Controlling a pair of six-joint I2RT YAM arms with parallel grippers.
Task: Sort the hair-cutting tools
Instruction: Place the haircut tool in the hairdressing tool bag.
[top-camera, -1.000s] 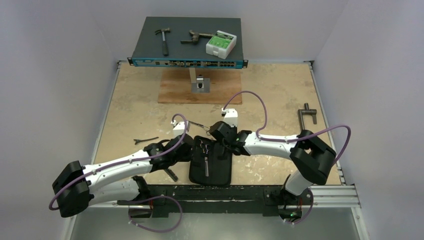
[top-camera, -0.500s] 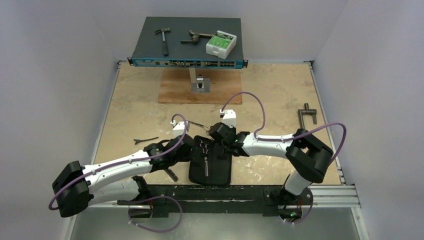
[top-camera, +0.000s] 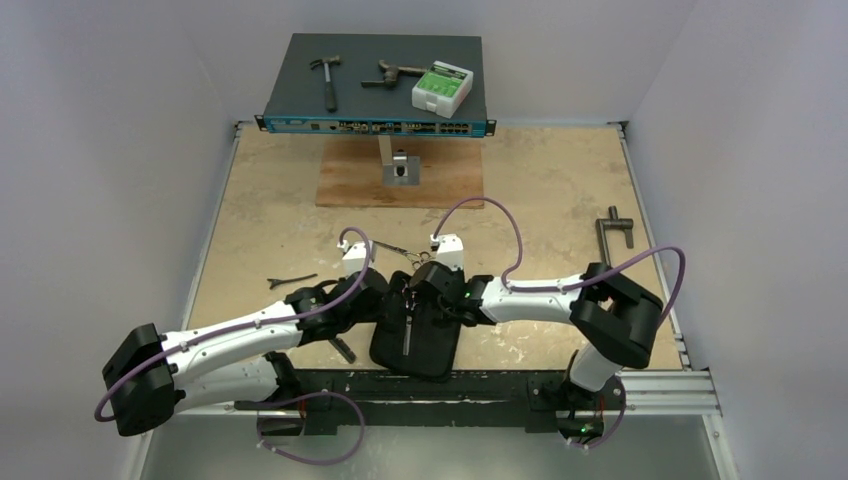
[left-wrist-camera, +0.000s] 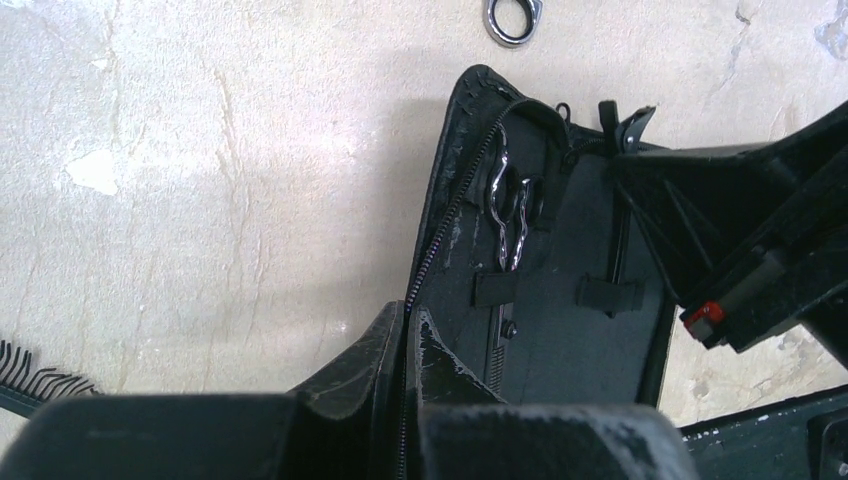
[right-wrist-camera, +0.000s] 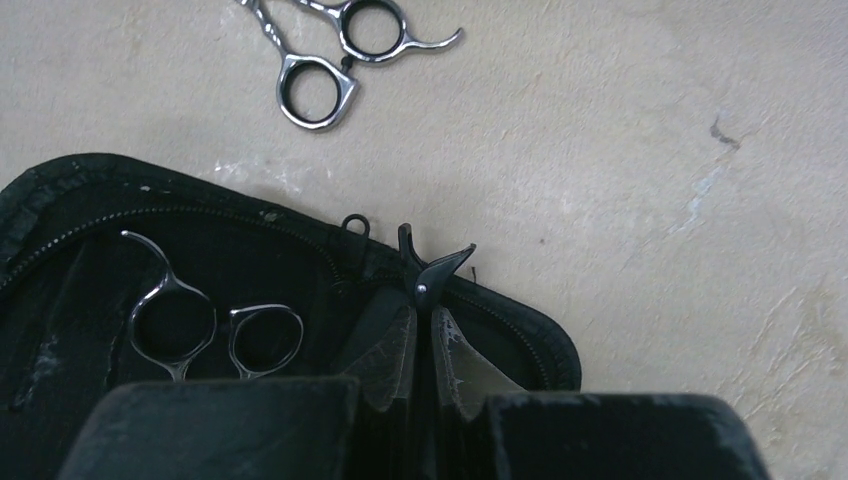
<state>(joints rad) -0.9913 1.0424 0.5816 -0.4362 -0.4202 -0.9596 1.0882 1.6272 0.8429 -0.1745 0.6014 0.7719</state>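
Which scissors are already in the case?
The scissors under the strap in the case; the other scissors lie on the table past its rim.

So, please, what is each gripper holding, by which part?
The left gripper holds the black case by its zippered edge; the right gripper, a black clip near its hinge.

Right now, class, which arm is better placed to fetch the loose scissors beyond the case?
Right. The right gripper is shut on a black clip at the far rim of the case, and the loose scissors lie just beyond it. The left gripper is shut on the case's left edge.
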